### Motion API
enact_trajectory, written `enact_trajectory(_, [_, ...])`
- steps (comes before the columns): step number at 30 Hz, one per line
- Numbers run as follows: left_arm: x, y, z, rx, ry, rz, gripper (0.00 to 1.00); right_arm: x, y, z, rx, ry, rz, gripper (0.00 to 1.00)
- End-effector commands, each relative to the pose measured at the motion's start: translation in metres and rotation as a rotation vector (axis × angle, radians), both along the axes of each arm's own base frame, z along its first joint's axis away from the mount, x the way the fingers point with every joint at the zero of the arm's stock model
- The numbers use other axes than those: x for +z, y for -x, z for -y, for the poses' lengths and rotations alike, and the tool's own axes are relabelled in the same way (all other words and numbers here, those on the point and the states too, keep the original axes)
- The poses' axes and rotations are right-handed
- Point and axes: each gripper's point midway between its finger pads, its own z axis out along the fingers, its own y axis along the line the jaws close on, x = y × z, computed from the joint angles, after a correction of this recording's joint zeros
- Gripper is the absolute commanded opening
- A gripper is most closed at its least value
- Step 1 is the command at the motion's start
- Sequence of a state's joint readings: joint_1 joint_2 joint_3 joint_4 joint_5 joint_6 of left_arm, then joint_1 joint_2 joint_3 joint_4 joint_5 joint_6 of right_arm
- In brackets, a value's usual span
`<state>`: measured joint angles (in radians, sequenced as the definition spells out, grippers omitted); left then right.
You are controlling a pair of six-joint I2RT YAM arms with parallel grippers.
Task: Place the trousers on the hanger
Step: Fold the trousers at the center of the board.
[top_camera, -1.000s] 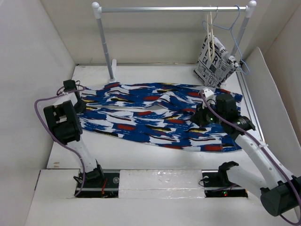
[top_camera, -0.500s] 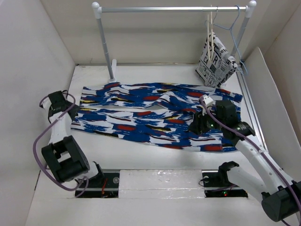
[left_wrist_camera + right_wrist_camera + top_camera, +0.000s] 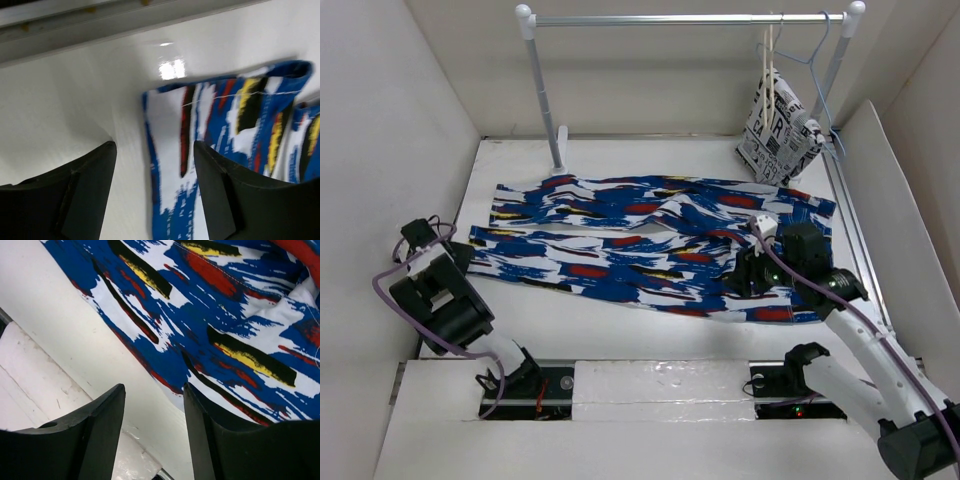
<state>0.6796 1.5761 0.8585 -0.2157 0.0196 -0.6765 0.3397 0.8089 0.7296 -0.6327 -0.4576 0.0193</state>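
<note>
- White table (image 3: 620,325) carries the trousers (image 3: 640,250), spread flat: blue-and-white print with red, yellow and black streaks.
- Left gripper (image 3: 152,155), fingers apart and empty, is over a leg hem, its arm folded low.
- Right gripper (image 3: 152,395), also apart and empty, is over the waist end's near edge, its arm reaching forward.

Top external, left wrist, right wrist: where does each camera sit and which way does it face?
Top external: fixed above and behind the bases, facing down over the table, the trousers and the hanger on the rail; left arm and right arm show.
Left wrist: on the left arm, facing a trouser-leg hem on the table; the open left gripper frames it.
Right wrist: on the right arm, facing the trousers' edge and bare table; the open right gripper shows.
Shared: all three see the trousers.
</note>
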Motion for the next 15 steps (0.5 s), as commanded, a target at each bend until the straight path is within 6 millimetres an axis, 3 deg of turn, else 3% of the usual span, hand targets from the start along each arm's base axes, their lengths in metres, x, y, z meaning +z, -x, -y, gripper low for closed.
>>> enact_trajectory(1, [-0.012, -0.013, 0.001, -0.032, 0.032, 0.023, 0.59, -0.009, 0.003, 0.010, -0.070, 0.011, -0.029, 0.56])
enact_trajectory(3, [-0.020, -0.017, 0.001, -0.032, 0.048, 0.026, 0.56, -0.016, 0.003, 0.019, -0.146, 0.017, -0.059, 0.56])
enact_trajectory(5, [-0.022, -0.024, 0.005, -0.052, 0.070, 0.061, 0.21, -0.025, 0.005, 0.035, -0.282, 0.034, -0.108, 0.56])
enact_trajectory(7, [-0.020, -0.030, 0.017, -0.062, 0.117, 0.092, 0.00, -0.031, 0.009, 0.049, -0.400, 0.033, -0.141, 0.55])
enact_trajectory(10, [0.004, -0.044, 0.038, -0.077, 0.116, 0.184, 0.00, -0.049, 0.020, 0.082, -0.643, 0.070, -0.234, 0.57])
enact_trajectory(11, [0.029, -0.050, 0.041, -0.084, 0.079, 0.256, 0.00, -0.053, 0.025, 0.098, -0.748, 0.089, -0.264, 0.58])
enact_trajectory(13, [0.050, -0.055, 0.058, -0.089, 0.070, 0.319, 0.00, -0.052, 0.026, 0.106, -0.826, 0.073, -0.279, 0.59])
enact_trajectory(14, [0.078, -0.057, 0.063, -0.097, 0.033, 0.388, 0.00, -0.054, 0.028, 0.110, -0.916, 0.049, -0.313, 0.59])
enact_trajectory(15, [0.088, -0.058, 0.072, -0.111, 0.021, 0.412, 0.00, -0.055, 0.028, 0.112, -0.956, 0.027, -0.339, 0.59])
